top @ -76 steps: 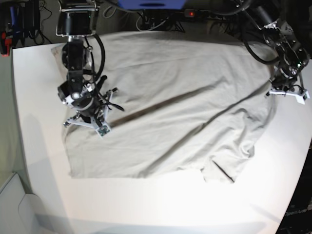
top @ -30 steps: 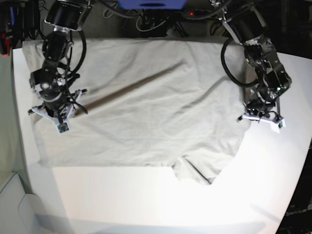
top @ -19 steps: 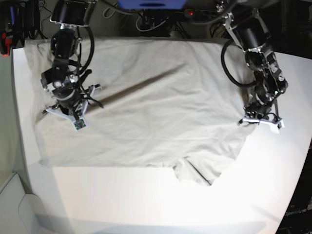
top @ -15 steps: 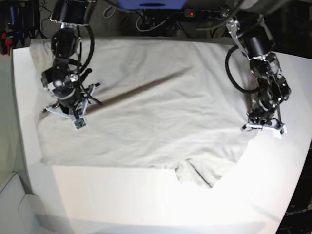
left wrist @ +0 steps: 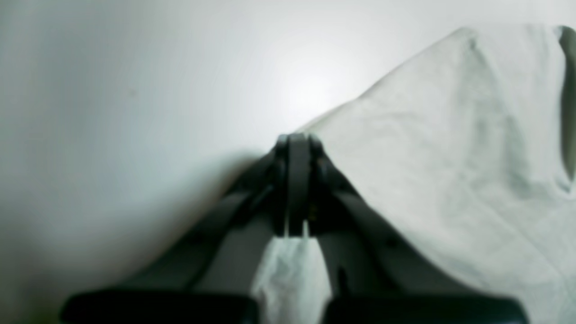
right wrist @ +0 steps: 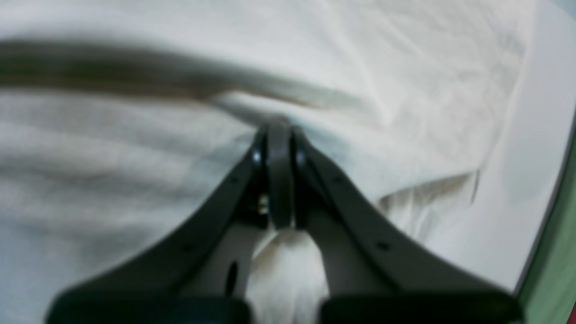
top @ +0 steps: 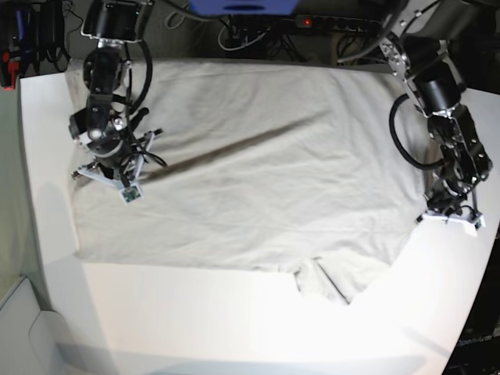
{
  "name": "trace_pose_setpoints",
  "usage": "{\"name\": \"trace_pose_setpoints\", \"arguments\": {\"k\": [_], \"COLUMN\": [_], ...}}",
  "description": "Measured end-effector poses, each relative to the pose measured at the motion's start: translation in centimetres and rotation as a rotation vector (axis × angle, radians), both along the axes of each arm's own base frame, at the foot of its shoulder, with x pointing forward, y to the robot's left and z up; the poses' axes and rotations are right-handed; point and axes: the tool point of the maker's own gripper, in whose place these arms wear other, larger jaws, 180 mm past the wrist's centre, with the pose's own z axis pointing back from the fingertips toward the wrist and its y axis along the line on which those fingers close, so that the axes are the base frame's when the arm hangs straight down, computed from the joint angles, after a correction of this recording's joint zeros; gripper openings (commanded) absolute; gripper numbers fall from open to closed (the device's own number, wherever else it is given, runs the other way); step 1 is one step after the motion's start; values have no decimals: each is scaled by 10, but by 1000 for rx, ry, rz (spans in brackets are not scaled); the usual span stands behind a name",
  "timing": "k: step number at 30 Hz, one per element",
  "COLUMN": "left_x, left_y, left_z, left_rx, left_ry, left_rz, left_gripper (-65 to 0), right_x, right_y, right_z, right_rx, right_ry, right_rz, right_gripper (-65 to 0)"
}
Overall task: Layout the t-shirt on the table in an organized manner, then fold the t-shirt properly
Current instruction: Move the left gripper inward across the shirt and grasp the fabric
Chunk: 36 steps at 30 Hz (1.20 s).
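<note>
T-shirt (top: 258, 164): 1 | table (top: 234, 328): 1 | grippers pinching cloth: 2

Left gripper (left wrist: 294, 148) w/ jaws pressed together, pinching a bit of shirt (left wrist: 450, 148). A bunched tuft of the cloth sticks out behind the jaws, btw the two dark finger arms. Rest of shirt spreads to the right, lightly wrinkled, edge running diagonally from the tip up to the top right; dark fold at far right edge. Bare white table (left wrist: 135, 90) fills left and top, w/ glare spot just above the tip. View is blurry.
</note>
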Motion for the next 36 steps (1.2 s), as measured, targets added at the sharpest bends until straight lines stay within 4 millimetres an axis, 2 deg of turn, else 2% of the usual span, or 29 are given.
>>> {"name": "trace_pose_setpoints", "arguments": {"k": [2, 5, 9, 10, 13, 16, 19, 20, 23, 27, 29, 33, 36], "left_x": [0, -18, -38, -44, -70, -86, -97, -101, -118, -118, -121, -138, -134], "left_y": [1, -10, -46, -50, -52, -52, -59, -66, -103, -140, -152, -149, -139], "left_z": [19, 26, 37, 37, 28, 21, 25, 25, 16, 19, 8, -30, -34], "left_rx": [38, 29, 14, 19, 40, 50, 67, 70, 18, -5, -30, -65, -60], "left_ry": [-44, 18, 3, 1, 46, 76, 76, 80, 137, 146, 179, 290, 282], "left_rz": [-9, -47, -92, -97, -97, -101, -117, -130, -206, -300, -332, -330, -329], "left_gripper": [-650, -650, -650, -650, -648, -646, -648, -648, -649, -649, -649, -649, -649], "right_x": [3, 10, 14, 14, 14, 14, 16, 18, 33, 45, 42, 38, 33], "right_y": [0, -3, -5, -5, -8, -8, -10, -12, -23, -30, -35, -38, -38], "right_z": [3, 9, 12, 12, 12, 12, 15, 16, 29, 41, 40, 37, 32], "right_rx": [-1, -9, -13, -13, -19, -19, -35, -50, -90, -104, -120, -124, -120], "right_ry": [-8, -26, -34, -35, -34, -36, -41, -41, -69, -102, -94, -80, -71], "right_rz": [0, 1, 1, 2, -1, 1, 17, 28, 40, 43, 43, 36, 39], "right_gripper": [-650, -650, -650, -650, -650, -650, -650, -650, -650, -650, -650, -650, -650]}}
